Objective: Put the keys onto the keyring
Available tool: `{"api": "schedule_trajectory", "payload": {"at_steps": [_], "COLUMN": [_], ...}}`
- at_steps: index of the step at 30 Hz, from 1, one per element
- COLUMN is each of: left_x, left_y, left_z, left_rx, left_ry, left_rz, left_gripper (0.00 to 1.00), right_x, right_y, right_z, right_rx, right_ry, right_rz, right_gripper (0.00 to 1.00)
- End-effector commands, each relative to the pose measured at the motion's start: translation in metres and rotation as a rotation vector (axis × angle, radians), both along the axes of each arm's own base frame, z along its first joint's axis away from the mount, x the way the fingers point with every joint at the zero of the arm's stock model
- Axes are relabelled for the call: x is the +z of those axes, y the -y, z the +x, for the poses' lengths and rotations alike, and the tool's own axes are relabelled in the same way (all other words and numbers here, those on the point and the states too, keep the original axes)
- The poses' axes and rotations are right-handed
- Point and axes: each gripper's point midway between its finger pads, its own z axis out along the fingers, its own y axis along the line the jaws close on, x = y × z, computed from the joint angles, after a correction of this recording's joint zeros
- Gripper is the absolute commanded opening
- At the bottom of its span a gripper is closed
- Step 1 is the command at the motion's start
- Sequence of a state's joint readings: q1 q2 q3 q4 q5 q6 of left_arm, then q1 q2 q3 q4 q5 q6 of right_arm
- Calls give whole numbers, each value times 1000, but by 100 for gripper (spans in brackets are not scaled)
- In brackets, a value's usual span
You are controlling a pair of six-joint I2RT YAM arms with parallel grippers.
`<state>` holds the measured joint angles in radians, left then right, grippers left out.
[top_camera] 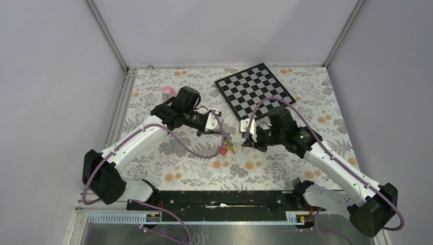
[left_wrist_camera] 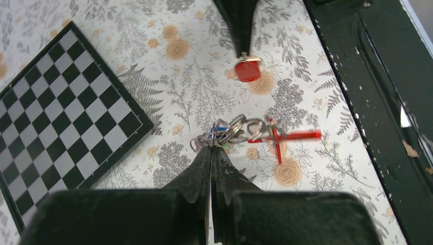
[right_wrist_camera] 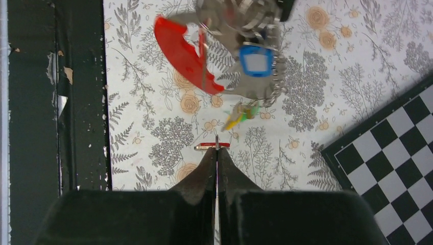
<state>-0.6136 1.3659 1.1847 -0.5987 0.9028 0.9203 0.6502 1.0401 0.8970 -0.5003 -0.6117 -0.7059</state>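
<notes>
My left gripper (top_camera: 219, 135) (left_wrist_camera: 212, 144) is shut on the keyring, held above the table. The keyring (right_wrist_camera: 186, 56) hangs tilted, one side red, the other grey; in the left wrist view it is a thin red bar (left_wrist_camera: 293, 136). A blue-tagged key (right_wrist_camera: 254, 60) and yellow and green tagged keys (right_wrist_camera: 237, 116) dangle from it. My right gripper (top_camera: 244, 144) (right_wrist_camera: 216, 144) is shut on a red-tagged key (left_wrist_camera: 248, 70), held just right of the keyring and apart from it. In the right wrist view that tag shows edge-on (right_wrist_camera: 212, 145).
A black and white chessboard (top_camera: 254, 91) (left_wrist_camera: 56, 112) (right_wrist_camera: 393, 168) lies at the back right. A pink block (top_camera: 169, 93) stands at the back left behind the left arm. A black rail (top_camera: 219, 199) (right_wrist_camera: 51, 102) runs along the near edge.
</notes>
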Motion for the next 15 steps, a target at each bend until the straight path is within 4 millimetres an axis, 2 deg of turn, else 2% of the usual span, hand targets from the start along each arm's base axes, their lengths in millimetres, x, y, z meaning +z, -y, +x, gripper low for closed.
{"api": "schedule_trajectory", "payload": {"at_steps": [1,6,15], "left_x": [13,5,2], "left_y": [9,11,17], "left_z": [-21,-39,-43], "left_rx": [-200,-288,-242], "left_ry": [153,185,93], "left_rz": [-61,-63,-67], "left_gripper": [0,0,0], "right_x": [10,15,24], "right_y": [5,1,-21], "right_z": [3,5,-1], "right_rx": [-28,-11,61], "right_ry": [15,17,-83], "right_rz": [41,61,146], "right_gripper": [0,0,0]}}
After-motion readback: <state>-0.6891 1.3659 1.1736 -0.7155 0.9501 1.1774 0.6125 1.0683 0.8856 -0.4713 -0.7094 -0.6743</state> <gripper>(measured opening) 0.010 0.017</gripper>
